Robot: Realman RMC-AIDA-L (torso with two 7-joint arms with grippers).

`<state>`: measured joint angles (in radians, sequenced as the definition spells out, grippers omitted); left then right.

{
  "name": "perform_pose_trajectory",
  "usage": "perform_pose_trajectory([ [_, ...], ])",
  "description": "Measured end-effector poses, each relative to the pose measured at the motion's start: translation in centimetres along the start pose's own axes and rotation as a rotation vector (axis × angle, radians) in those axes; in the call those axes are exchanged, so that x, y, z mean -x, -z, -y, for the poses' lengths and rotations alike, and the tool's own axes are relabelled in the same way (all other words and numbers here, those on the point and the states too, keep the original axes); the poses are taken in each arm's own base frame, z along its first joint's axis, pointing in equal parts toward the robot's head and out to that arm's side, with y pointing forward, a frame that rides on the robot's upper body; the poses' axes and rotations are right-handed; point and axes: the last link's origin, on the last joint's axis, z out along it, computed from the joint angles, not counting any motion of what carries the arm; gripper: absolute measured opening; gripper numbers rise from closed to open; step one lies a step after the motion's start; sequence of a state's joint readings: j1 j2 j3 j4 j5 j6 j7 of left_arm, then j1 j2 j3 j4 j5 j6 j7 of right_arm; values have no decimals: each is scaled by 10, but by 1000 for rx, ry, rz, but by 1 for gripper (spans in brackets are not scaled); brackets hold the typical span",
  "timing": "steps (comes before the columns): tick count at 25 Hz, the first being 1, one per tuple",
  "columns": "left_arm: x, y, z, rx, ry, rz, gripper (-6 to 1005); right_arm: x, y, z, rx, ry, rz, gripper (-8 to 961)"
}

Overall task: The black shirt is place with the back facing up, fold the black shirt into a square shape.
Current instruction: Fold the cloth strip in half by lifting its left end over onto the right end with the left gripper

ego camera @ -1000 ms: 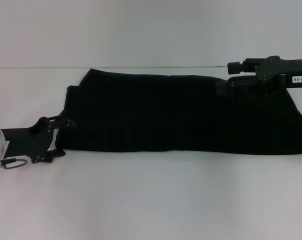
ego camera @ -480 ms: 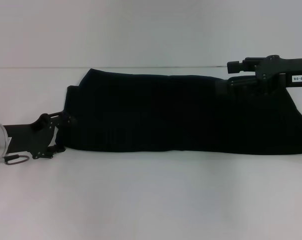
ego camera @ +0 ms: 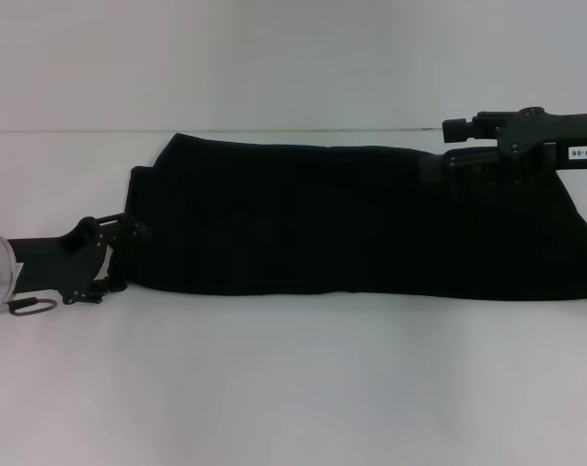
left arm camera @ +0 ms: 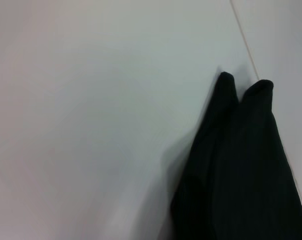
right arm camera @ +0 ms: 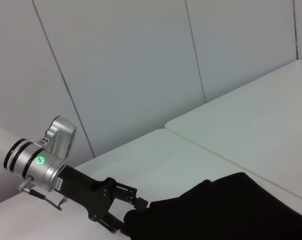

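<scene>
Both sets of jaws need telling apart. On our left gripper [ego camera: 126,258] the fingers [right arm camera: 132,196] straddle the shirt's left end, one above the cloth and one below it near the table, and they are wide open, not clenched on that edge. On our right gripper [ego camera: 458,144] the jaws are wide open too, though its dark body merges with the cloth beneath it.

Against the head view from a second ago, our left gripper has crept upward and slightly inward along the shirt's left end; half a second ago it was already nearly where it is. Our right gripper has not shifted between those pictures, and the outline of the cloth looks unchanged.

We see the large plain black soft cloth T-shirt [ego camera: 351,218] lying as a long folded band across the flat white table [ego camera: 293,388], running from the left gripper to the right border of the head view. Its far edge lies close to a thin seam line in the tabletop. No lettering shows on the upturned side.

From the left wrist view, the shirt [left arm camera: 240,170] shows as a dark fold with two rounded tips against the white table [left arm camera: 91,125]. From the right wrist view, the left gripper [right arm camera: 128,210] with its silver wrist meets the shirt [right arm camera: 230,210], with pale grey wall panels [right arm camera: 141,65] behind.

No containers appear.
</scene>
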<state>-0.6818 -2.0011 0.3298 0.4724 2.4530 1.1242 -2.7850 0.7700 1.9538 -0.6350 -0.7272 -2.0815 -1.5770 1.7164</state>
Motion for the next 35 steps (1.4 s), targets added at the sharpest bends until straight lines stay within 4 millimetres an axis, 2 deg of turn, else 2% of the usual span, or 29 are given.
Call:
perform_pose_trajectory([
  [4, 0, 0, -1, 0, -22, 1, 917, 0, 0, 0, 0, 0, 0, 932],
  [10, 0, -1, -3, -5, -58, 7, 762, 0, 1, 1, -3, 0, 1, 932],
  [21, -1, -2, 2, -9, -98, -23, 541, 1, 2, 2, -9, 4, 6, 932],
  [32, 1, -3, 3, -14, -124, -15, 64, -2, 4, 2, -13, 0, 9, 932],
  [35, 2, -1, 4, -4, -160, -11, 34, -2, 2, 3, -21, -6, 14, 932],
])
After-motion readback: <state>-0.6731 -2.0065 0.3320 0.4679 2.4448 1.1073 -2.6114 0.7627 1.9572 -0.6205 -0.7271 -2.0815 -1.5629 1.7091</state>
